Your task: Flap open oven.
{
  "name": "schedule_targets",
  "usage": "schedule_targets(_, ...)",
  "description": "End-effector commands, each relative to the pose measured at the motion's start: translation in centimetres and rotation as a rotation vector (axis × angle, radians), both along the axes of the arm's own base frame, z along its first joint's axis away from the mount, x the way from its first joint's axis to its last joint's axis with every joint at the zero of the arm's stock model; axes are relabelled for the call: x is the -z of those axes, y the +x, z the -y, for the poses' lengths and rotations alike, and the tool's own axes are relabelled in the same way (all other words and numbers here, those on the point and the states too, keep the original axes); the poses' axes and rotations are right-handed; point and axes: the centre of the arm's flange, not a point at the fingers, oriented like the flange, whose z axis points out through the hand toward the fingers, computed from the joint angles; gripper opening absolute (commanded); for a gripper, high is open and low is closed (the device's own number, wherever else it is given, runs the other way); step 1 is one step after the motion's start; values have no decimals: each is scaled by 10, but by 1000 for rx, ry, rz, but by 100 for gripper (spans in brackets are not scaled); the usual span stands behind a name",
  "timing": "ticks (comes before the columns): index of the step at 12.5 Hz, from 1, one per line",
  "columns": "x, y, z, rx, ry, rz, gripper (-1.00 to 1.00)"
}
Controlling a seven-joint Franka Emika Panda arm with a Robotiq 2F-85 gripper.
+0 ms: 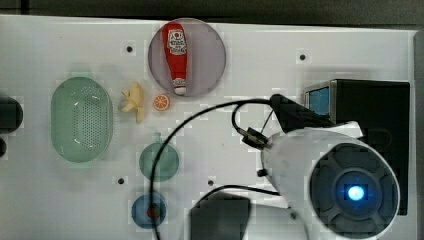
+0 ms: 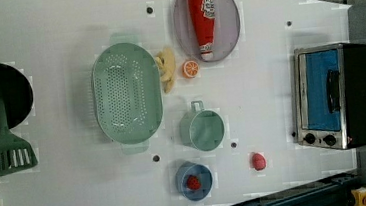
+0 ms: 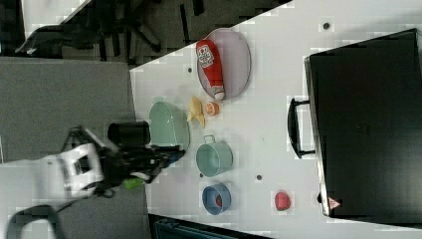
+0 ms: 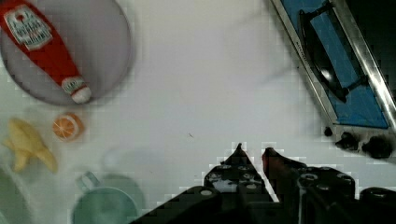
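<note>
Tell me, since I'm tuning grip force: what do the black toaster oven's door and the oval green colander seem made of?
Black toaster oven: blue-tinted, glossy door, likely glass, in a shiny, probably metal, silver frame. Oval green colander: matte, evenly perforated, probably plastic.

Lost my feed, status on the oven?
Gripper empty, fingers nearly together, above bare table. Oven door shut, handle untouched. Nothing in the way.

The gripper (image 4: 252, 150) hangs above the table, jaws nearly closed with a narrow gap, holding nothing.
</note>
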Motion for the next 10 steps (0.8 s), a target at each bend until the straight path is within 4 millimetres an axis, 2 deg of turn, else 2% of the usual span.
schedule_targets(1, 34, -9, 50, -162, 9, -5, -65)
schedule_targets(6, 77, -4, 98, -337, -39, -1, -65)
schedule_targets(10, 112, 0, 140, -333, -68, 3, -65)
